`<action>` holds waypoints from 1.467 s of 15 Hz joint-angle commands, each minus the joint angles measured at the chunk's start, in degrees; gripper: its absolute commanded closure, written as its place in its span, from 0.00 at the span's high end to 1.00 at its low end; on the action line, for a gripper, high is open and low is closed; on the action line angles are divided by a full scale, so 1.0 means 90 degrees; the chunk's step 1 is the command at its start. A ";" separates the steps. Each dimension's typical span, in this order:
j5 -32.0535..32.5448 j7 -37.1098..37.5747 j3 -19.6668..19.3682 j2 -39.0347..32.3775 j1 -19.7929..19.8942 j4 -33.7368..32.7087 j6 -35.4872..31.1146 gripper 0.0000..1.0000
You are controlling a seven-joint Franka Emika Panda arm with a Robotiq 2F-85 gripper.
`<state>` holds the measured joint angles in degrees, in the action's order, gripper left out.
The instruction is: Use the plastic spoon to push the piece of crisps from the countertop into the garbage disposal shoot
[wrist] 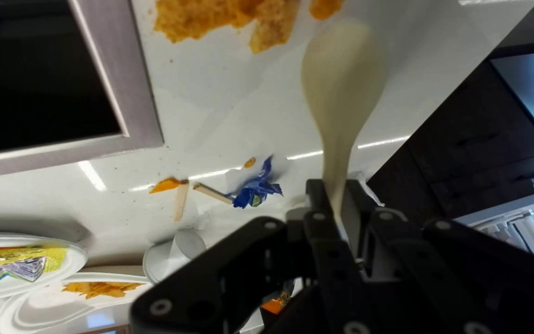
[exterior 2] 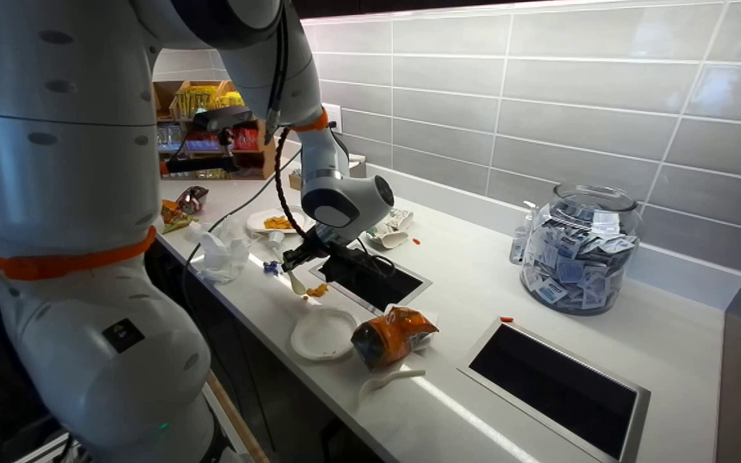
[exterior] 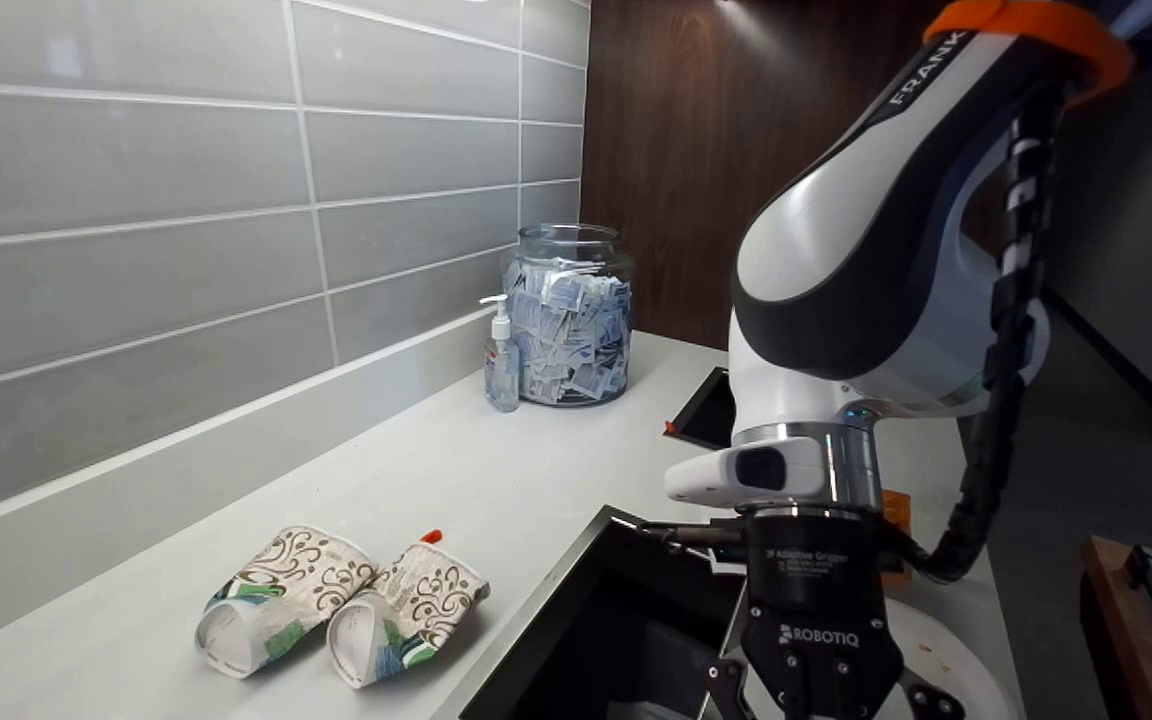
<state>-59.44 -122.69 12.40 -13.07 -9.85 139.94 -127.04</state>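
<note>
I count one plastic spoon [wrist: 341,106] in my gripper [wrist: 336,190] and one loose spoon [exterior 2: 386,379] on the countertop [exterior 2: 473,276] near the orange bag [exterior 2: 399,331], plus two dark openings [exterior 2: 554,389] and two crushed paper cups [exterior: 286,590]. The fingers [wrist: 314,189] stand close together, pinching the plastic spoon's handle [wrist: 335,162]; its bowl [wrist: 345,65] reaches just beside broken crisps [wrist: 211,16], near an opening's metal frame [wrist: 121,69]. The crisps run off the wrist view's top edge, so I can't count them; whether the bowl touches them or the countertop, I can't tell.

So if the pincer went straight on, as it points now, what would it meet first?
Likely the countertop near the crisps, reached first by the spoon in the pincer; depth is unclear.
</note>
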 commanded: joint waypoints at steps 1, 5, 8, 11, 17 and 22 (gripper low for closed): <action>0.0080 -0.0012 -0.0027 -0.0219 -0.0036 -0.0166 -0.0150 0.03; 0.0095 -0.0020 -0.0051 -0.0333 -0.0016 -0.0279 -0.0138 0.03; 0.0188 0.0025 -0.0080 -0.0413 -0.0020 -0.0372 -0.0133 0.03; 0.0287 0.0043 -0.0095 -0.0483 -0.0022 -0.0463 -0.0131 0.03; 0.0492 0.0064 -0.0094 -0.0563 -0.0020 -0.0593 -0.0151 0.03; 0.0593 0.0054 -0.0090 -0.0605 -0.0013 -0.0674 -0.0188 0.03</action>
<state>-55.91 -122.65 11.64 -17.36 -9.80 134.71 -127.09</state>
